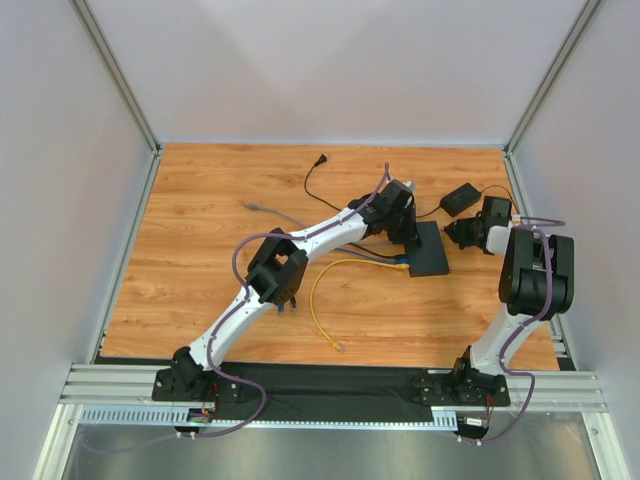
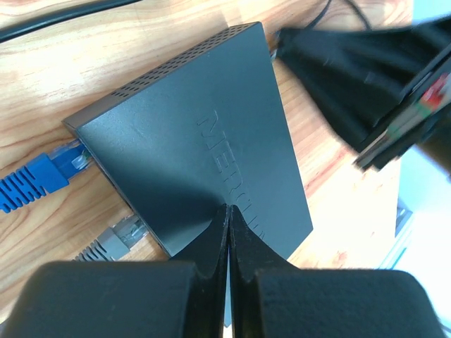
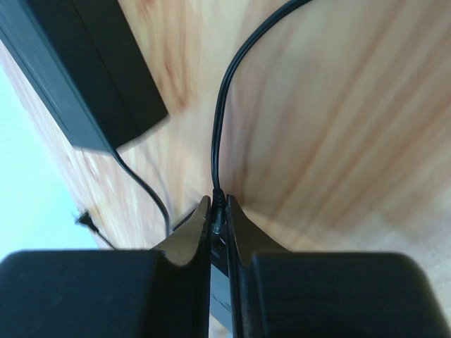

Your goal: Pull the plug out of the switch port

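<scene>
switch: flat black box (image 1: pixel 430 252) (image 2: pixel 204 134) lying flat on the wood table (image 1: pixel 200 250), right of center, between the 2 arms, top face up w/ raised lettering

left gripper: (image 2: pixel 227 209) fingers pressed tight together, nothing between them. Tips point down onto the switch's top face near its edge, looks like they're touching it

right gripper: (image 3: pixel 218 202) (image 1: pixel 458 233) just right of the switch, fingers closed, pinching the plug

plug: (image 3: pixel 218 218) small black end of the thin black cord (image 3: pixel 220 113), clamped between the right fingertips. Stuff below it is too blurry, can't tell how deep it sits in the port

power brick: (image 1: pixel 461 198) (image 3: pixel 77 70) smaller black box further back, apart from the switch, w/ its own cord trailing off

blue cable: (image 2: pixel 35 184) (image 1: pixel 398 264) connector pushed into the switch's port edge on the left side

grey cable: (image 2: pixel 111 241) clear tip right at that same edge next to blue, can't tell if it's seated

yellow cable: (image 1: pixel 322 300) loose loop on the table, left + nearer than the switch
</scene>
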`<act>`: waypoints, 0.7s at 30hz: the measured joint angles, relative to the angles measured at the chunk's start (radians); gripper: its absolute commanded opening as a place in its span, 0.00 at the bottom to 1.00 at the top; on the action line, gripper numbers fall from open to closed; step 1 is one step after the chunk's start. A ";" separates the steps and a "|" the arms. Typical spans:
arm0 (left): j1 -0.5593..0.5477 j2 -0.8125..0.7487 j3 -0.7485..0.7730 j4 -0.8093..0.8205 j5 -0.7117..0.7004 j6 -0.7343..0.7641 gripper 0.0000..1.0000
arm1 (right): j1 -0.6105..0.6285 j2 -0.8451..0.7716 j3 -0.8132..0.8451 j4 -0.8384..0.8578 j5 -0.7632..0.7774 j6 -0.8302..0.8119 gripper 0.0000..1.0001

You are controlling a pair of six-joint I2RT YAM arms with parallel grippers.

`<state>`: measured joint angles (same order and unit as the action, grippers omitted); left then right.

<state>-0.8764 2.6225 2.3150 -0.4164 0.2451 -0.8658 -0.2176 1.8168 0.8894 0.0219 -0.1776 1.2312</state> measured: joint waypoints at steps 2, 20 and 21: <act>0.000 0.009 0.022 -0.021 0.001 0.000 0.00 | -0.002 0.017 0.054 -0.054 0.033 -0.001 0.00; 0.006 -0.043 -0.076 0.039 0.008 0.049 0.04 | -0.029 -0.022 0.180 -0.178 0.014 -0.312 0.00; 0.007 -0.058 -0.092 0.031 0.000 0.061 0.05 | -0.032 -0.022 0.212 -0.204 0.005 -0.334 0.00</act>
<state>-0.8696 2.5649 2.2234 -0.3851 0.2455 -0.8043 -0.2497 1.7950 1.1019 -0.1825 -0.1730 0.8970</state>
